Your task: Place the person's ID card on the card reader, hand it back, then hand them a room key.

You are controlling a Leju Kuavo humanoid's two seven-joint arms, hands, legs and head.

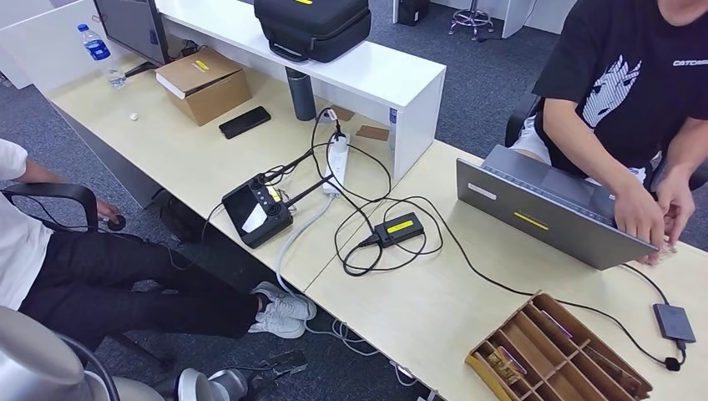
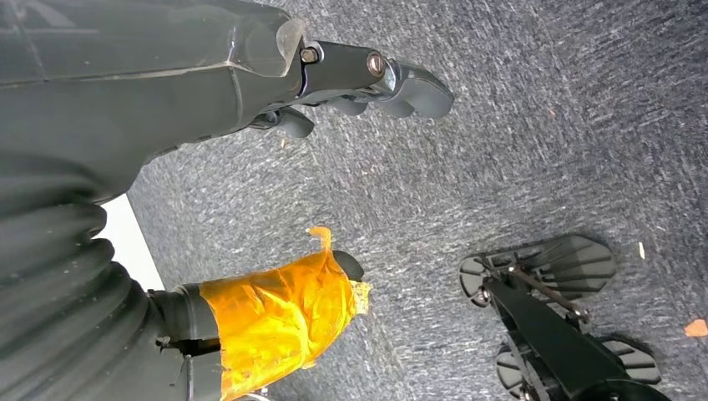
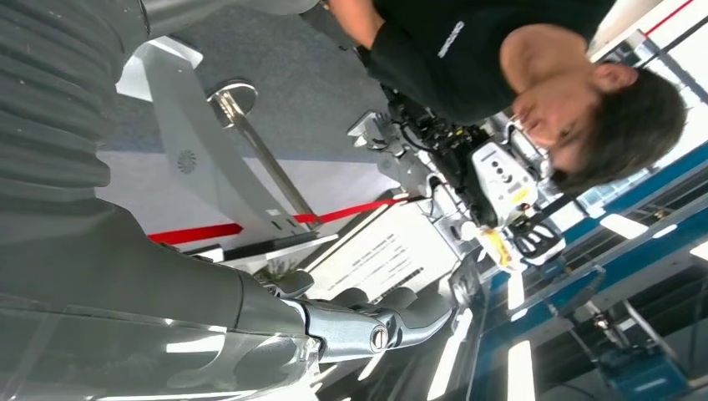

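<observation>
My left hand [image 2: 367, 83] hangs over carpet, fingers loosely curled on nothing; my right hand [image 3: 376, 322] likewise holds nothing. I see no ID card yet. The small black card reader [image 1: 674, 322] sits at the table's lower right beside the slotted wooden tray [image 1: 559, 355], where trailing black cables [image 1: 467, 259] could snag my reach.

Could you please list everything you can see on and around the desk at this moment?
Laptop: one, grey, open before the seated person.
Wooden tray: one, brown, compartmented, near desk edge.
Card reader: one, dark, beside the tray.
Controller: one, black, screen-faced, desk edge.
Power strip: one, white, mid-desk.
Phone: one, black, by the box.
Cardboard box: one, brown.
Water bottle: one, clear, blue cap.
Black bag: one, on white shelf.
Person: black T-shirt, hands at laptop.
Left hand: hanging over carpet, holding nothing.
Right hand: raised, holding nothing.
</observation>
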